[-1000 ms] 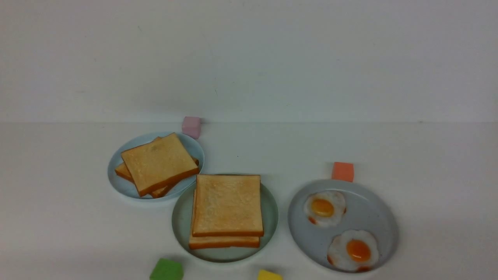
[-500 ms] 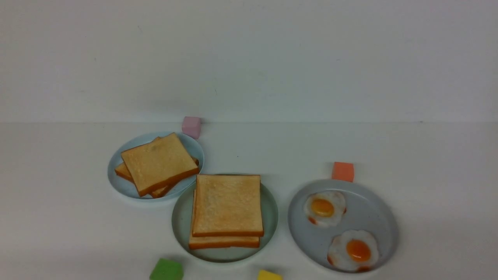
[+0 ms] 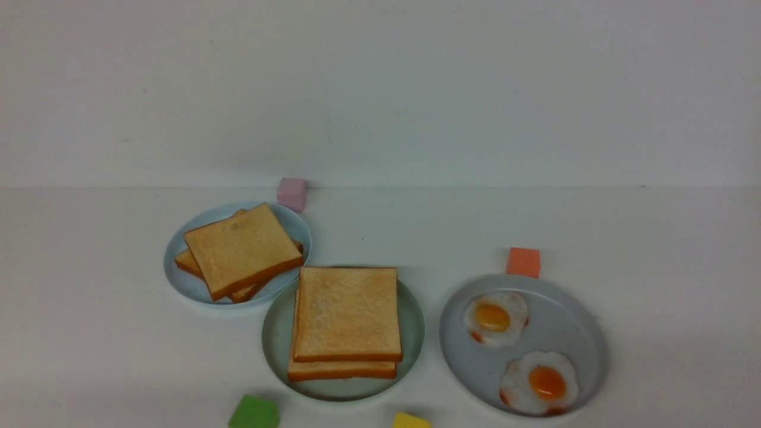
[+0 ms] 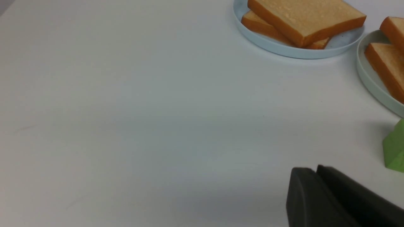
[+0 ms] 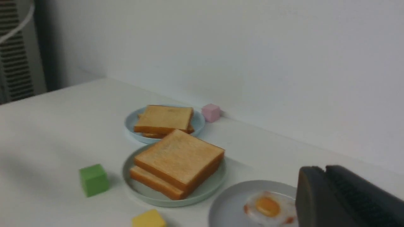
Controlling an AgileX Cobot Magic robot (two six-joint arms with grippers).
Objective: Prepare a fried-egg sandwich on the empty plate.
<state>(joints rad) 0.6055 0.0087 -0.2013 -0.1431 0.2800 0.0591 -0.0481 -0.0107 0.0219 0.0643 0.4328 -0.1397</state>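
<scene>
golden-crusted square toast [image 3: 348, 314], round green plate [image 3: 276, 356], perhaps glazed

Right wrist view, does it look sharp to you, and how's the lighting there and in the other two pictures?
Right wrist view: soft overall, the fried egg blurry, with a faint shadow beside the green cube. Left wrist view: crisper toast edges, dim grayish light, soft shadow by the green cube. Front view: dull, even light, faint shadows, no strong glare.
</scene>
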